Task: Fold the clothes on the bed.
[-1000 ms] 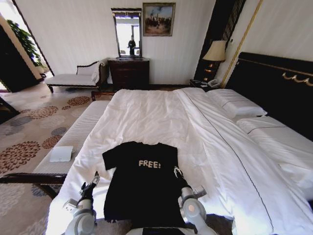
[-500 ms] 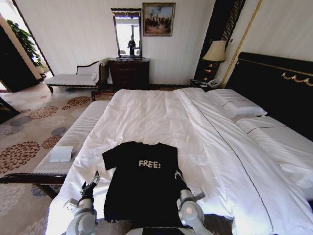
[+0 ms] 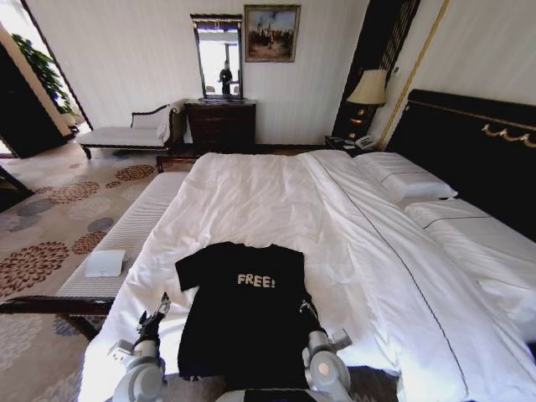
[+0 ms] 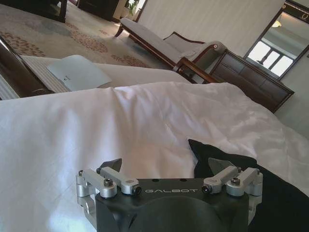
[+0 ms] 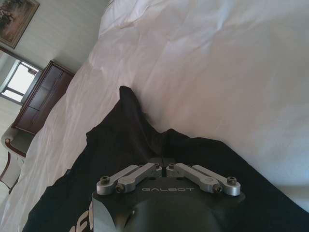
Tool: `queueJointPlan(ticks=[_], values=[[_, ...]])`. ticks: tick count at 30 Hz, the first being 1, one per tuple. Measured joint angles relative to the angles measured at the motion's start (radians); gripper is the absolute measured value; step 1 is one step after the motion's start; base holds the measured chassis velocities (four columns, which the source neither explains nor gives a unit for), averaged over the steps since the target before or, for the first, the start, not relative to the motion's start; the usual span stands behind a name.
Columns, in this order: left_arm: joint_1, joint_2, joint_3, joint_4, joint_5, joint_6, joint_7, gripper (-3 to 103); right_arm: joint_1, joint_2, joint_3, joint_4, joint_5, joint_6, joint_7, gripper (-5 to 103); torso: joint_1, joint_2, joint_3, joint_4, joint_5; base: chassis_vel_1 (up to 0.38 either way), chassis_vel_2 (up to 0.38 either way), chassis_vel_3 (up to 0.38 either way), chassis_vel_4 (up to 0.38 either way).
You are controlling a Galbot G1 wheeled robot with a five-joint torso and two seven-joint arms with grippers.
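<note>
Here, the black T-shirt (image 3: 243, 314) lies flat on the bed (image 3: 276, 201), beside its near edge. The right gripper (image 5: 164, 167), fingers pressed together, rests on its right hem. The left gripper (image 4: 166, 169), fingers spread, hovers over white duvet (image 4: 96, 130) just beside its left sleeve.

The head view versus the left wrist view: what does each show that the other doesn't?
Head view alone: the white FREE! lettering, the lamp, the pillows, the right gripper over the shirt's edge. Left wrist view alone: the left gripper seen close, fingers open above the white duvet. Both: the black short-sleeved T-shirt, the dark wood dresser.
</note>
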Motion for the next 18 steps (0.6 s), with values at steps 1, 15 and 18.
queueJointPlan(ticks=[1, 15, 18], values=[[0.000, 0.000, 0.000, 0.000, 0.000, 0.000, 0.000, 100, 0.000, 0.000, 0.000, 0.000, 0.000, 0.000, 0.000, 0, 0.000, 0.000, 0.000, 0.0000, 0.0000, 0.000, 0.000, 0.000, 0.000], [-0.017, -0.005, 0.000, -0.002, 0.010, 0.015, -0.003, 100, -0.002, -0.008, 0.036, 0.030, -0.014, 0.020, 0.034, 27, 0.000, 0.000, 0.000, 0.0001, 0.0001, 0.000, 0.000, 0.000, 0.000], [-0.044, 0.002, -0.009, -0.011, -0.007, 0.048, -0.014, 100, -0.049, -0.013, 0.063, 0.121, -0.012, 0.024, 0.051, 37, 0.000, 0.000, 0.000, 0.0000, 0.0001, 0.000, 0.000, 0.000, 0.000]])
